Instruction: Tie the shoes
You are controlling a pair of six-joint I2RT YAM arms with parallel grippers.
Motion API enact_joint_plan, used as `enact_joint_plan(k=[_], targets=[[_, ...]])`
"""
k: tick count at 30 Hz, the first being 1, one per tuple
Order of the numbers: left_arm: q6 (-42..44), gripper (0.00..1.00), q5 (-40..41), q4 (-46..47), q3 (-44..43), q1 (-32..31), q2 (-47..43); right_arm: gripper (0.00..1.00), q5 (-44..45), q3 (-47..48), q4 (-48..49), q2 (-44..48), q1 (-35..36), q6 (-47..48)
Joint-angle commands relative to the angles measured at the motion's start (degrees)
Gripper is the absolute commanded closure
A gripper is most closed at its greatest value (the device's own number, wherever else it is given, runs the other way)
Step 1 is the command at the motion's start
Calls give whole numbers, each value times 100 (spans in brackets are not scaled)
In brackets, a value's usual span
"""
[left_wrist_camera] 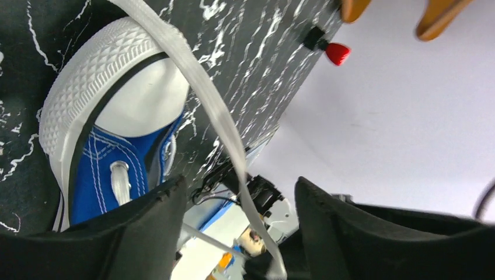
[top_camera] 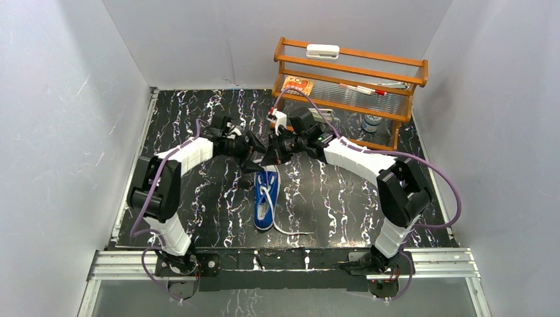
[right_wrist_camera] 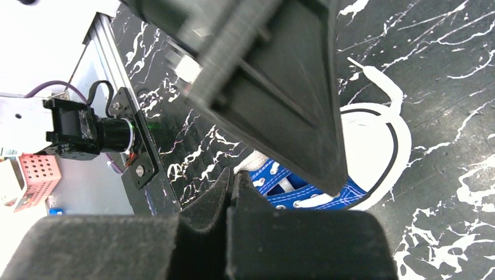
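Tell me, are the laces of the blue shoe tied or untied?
Untied. One lace end lies loose on the table beside the shoe, and a lace strip runs free past its toe cap; no bow shows.

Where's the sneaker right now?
Top view: the sneaker lies centred on the table, its far end just beneath the left end effector and right end effector.

The small canvas sneaker (top_camera: 266, 201) is blue with white stitching, a white toe cap and a white, diamond-patterned sole edge. Its flat lace (left_wrist_camera: 204, 99), seen between the jaws of the black left pincer (left_wrist_camera: 239, 198), is white. Under the pincer, the worktop (top_camera: 330, 198) is black with white marble veining. Beyond the black right pincer (right_wrist_camera: 230, 184), the slatted wooden rack (top_camera: 350, 66) is orange-brown.
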State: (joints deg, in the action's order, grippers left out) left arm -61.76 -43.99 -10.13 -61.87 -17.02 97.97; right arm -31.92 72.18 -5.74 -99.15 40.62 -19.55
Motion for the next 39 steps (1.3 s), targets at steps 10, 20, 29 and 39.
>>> enact_joint_plan(k=[10,20,29,39], targets=[[1616,100,1442,-2609,-1523,-236,-207,57,487,411,-1517,480,-10,470],[1594,100,1767,-2983,-438,-229,-1166,15,1993,-542,-3261,969,1669,1428],[1517,100,1685,-3029,-479,-223,-1042,19,3710,-932,-2964,318,2809,1539],[1458,100,1796,-3152,-288,-232,-1261,38,3632,-1598,-1849,638,3127,1152]])
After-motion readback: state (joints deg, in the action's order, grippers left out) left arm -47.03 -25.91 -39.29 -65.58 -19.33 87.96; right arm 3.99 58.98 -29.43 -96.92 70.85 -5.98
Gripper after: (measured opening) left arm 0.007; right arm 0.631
